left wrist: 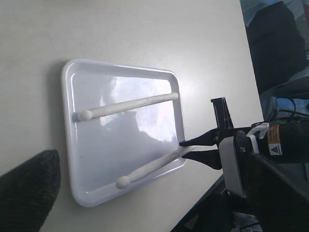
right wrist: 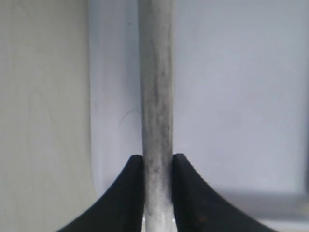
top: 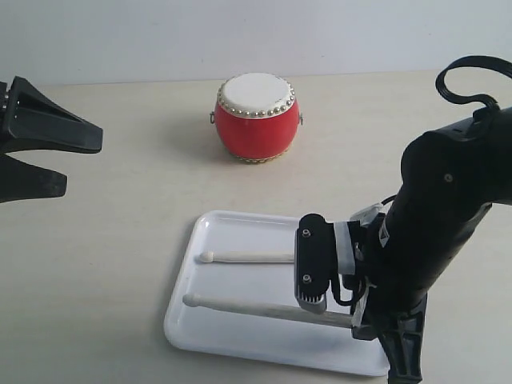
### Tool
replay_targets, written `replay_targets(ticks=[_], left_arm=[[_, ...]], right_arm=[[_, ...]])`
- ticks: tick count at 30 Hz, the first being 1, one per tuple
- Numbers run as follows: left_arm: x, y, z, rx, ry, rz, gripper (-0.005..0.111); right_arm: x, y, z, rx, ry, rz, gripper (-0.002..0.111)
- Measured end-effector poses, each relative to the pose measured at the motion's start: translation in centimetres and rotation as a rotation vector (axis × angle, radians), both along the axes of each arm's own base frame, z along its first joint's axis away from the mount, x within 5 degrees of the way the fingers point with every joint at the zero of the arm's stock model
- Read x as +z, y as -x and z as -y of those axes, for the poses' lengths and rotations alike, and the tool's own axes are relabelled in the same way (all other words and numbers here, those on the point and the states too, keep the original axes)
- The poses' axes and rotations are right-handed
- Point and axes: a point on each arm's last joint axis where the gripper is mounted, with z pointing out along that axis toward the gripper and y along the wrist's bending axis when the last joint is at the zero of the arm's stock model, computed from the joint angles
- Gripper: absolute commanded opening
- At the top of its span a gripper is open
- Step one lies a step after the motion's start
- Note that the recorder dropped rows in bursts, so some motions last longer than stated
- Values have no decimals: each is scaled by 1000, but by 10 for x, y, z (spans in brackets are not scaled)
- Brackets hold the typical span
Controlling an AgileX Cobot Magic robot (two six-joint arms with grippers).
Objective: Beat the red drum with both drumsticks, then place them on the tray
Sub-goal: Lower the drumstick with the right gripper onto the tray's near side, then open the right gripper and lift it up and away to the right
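Observation:
The red drum (top: 256, 120) stands upright at the far middle of the table, apart from both arms. Nearer the front lies the white tray (top: 240, 336) (left wrist: 120, 145) (right wrist: 231, 96). One drumstick (top: 248, 257) (left wrist: 125, 106) rests loose across its far half. The second drumstick (top: 256, 308) (left wrist: 149, 169) (right wrist: 155, 96) lies along the near side, its round tip down on the tray. My right gripper (right wrist: 157, 162) (left wrist: 184, 149) is shut on this stick's worn grey handle at the tray's right rim. My left gripper (top: 80, 164) hovers open and holds nothing, far left of the tray.
The right arm's black body (top: 448, 216) and its cable loop stand over the tray's right end. The table's front edge (left wrist: 203, 203) runs just beyond the tray's near rim. A pale wall closes the back of the table.

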Motion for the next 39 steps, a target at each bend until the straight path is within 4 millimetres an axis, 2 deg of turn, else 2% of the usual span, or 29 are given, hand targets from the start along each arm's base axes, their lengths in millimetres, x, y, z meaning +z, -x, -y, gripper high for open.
replay_targets(ticks=[7, 14, 21, 31, 37, 39], left_arm=[[0, 0, 0, -2, 0, 0, 98], [0, 0, 0, -4, 2, -1, 98], [0, 1, 1, -16, 9, -7, 98], [1, 2, 1, -31, 11, -3, 98], [1, 4, 2, -48, 15, 0, 98], [1, 4, 2, -49, 15, 2, 92]], right_arm=[[0, 0, 0, -17, -2, 2, 16], [0, -1, -1, -35, -7, 9, 32], [0, -1, -1, -46, -8, 10, 41], [0, -3, -2, -105, -18, 20, 42], [4, -4, -2, -166, -35, 33, 36], [7, -4, -2, -184, -44, 40, 32]])
